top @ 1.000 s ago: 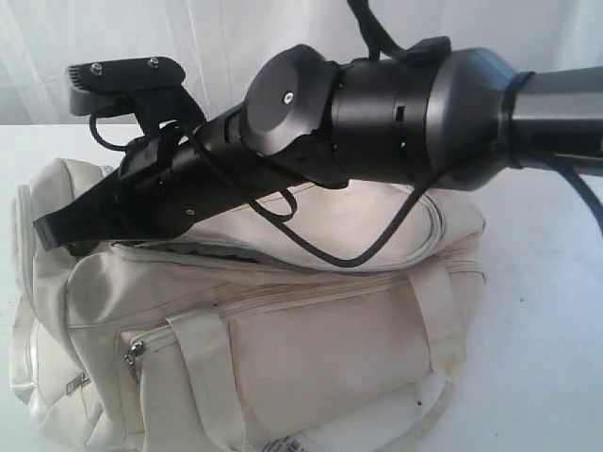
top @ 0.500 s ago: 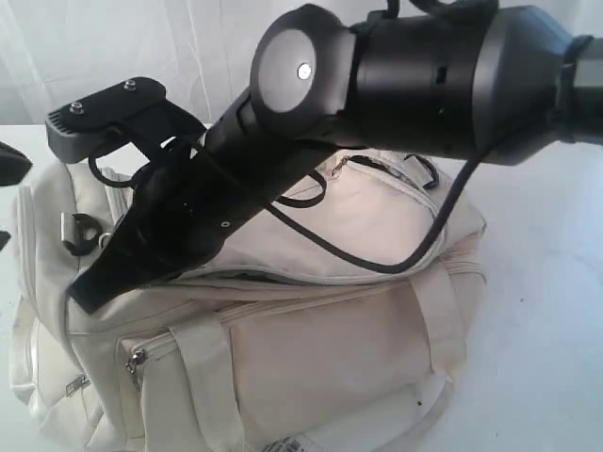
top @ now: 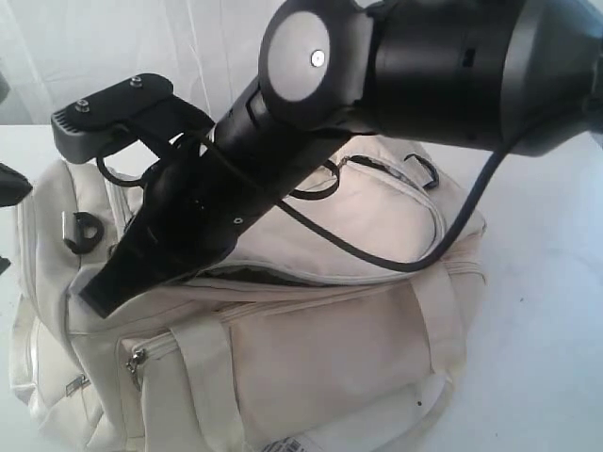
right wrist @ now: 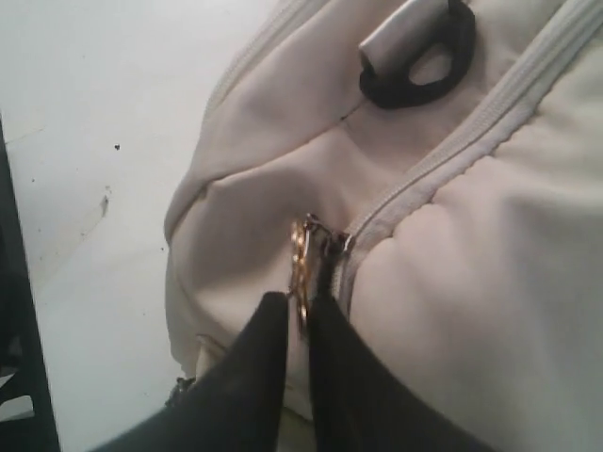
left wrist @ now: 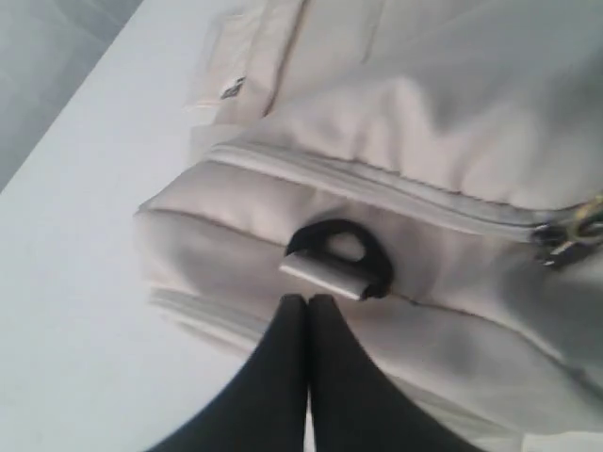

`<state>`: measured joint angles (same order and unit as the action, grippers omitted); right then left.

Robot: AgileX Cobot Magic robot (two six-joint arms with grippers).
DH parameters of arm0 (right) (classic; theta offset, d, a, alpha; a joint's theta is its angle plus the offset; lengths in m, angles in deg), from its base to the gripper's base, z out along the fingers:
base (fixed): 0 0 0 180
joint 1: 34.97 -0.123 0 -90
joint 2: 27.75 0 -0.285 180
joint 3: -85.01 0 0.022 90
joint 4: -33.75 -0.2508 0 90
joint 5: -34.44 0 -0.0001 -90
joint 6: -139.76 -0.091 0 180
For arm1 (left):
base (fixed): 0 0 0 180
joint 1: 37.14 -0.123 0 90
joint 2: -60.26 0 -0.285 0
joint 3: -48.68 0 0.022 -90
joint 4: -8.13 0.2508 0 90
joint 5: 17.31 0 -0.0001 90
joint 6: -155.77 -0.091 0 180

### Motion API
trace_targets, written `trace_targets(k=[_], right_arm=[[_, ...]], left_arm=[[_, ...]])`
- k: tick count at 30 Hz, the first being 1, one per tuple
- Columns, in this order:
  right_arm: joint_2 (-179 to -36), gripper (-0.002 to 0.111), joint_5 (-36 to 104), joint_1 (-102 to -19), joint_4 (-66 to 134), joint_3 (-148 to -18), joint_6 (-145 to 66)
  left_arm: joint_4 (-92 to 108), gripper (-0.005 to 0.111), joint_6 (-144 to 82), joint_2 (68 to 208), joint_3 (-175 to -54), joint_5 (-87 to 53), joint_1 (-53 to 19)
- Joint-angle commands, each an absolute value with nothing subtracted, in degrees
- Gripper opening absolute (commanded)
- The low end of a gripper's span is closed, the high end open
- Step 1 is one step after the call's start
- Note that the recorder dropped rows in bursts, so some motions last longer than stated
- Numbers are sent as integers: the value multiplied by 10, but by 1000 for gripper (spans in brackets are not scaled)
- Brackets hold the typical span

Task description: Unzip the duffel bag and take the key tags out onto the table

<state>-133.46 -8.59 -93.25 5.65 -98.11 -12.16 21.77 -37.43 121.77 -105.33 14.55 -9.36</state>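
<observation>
Duffel bag (top: 330, 348) is lying on its side on the white counter (top: 546, 311), cream and slumped. Over the last second the right arm has been moving level, its tip sliding along the zip away from the bag's left end, uncovering the top panel. The main zip opening (top: 250, 273) is showing as a dark slit, so the unzipping is likely at or near the end of its run.

Right gripper (right wrist: 300, 306) is pinching the gold zip pull (right wrist: 303, 259), its fingers nearly together with only a thin gap between them. Left gripper (left wrist: 307, 301) is hanging pressed together and empty, just beside a dark D-ring (left wrist: 339, 259) at the bag's end.

Count: one bag, two grippers, two D-rings in the exterior view, one paper barcode tag (top: 283, 443). No key tags are showing; they are probably waiting inside.
</observation>
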Motion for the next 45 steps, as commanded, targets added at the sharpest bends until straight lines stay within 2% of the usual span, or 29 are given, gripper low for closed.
trace_targets(k=[1,3,5,13,16,20,29,37,40,42,45], right_arm=[[-1322,36,-83,-931,83,-984,-124],[-1312,51,-83,-931,120,-984,-124],[-1297,57,-83,-931,154,-984,-124],[-1211,57,-111,-931,265,-984,-124],[-1202,57,-149,-931,279,-984,-124],[-1208,57,-188,-931,301,-982,-125],[-1213,57,-190,-931,318,-970,-144],[-1213,58,-156,-931,328,-943,-159],[-1213,63,-156,-931,328,-943,-175],[-1213,64,-156,-931,328,-943,-176],[-1213,64,-157,-931,328,-943,-181]], left_arm=[[287,0,-289,1217,-1049,147,-97],[287,0,-289,1217,-1049,146,-97],[287,0,-289,1217,-1049,141,-97],[267,0,-291,1217,-1049,142,-96],[131,0,-386,1217,-1050,146,-94],[-18,0,-523,1236,-1084,223,-91],[-96,0,-499,1374,-1166,311,-142],[-130,0,-495,1387,-1194,322,-155],[-134,10,-482,1387,-1194,328,-153],[-139,26,-482,1388,-1192,337,-153],[-138,55,-482,1388,-1175,334,-153]])
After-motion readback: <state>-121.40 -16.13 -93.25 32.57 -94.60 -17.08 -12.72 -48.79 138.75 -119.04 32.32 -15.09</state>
